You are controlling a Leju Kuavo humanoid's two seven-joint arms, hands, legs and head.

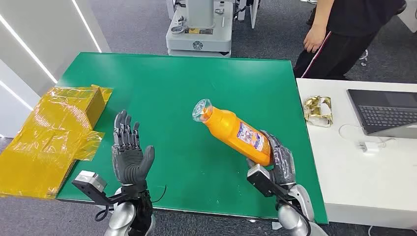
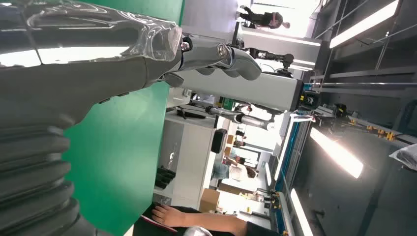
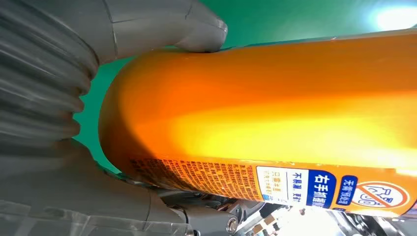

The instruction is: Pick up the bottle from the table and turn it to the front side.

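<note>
An orange bottle (image 1: 235,131) with a clear cap and a white-and-blue label hangs tilted above the green table (image 1: 172,88), cap pointing up and to the left. My right hand (image 1: 278,158) grips its lower end near the table's front right. In the right wrist view the bottle (image 3: 265,118) is very close, label text along one side, with my thumb (image 3: 162,24) pressed on it. My left hand (image 1: 129,150) stands open at the front left, fingers spread and upright, holding nothing; its fingers (image 2: 98,54) are extended in the left wrist view.
Yellow crinkled wrapping (image 1: 51,135) lies over the table's left edge. A white side table (image 1: 364,147) to the right holds a laptop (image 1: 386,112), a gold packet (image 1: 318,110) and a cable. A person (image 1: 339,39) stands at the far right; a grey machine base (image 1: 199,34) is behind the table.
</note>
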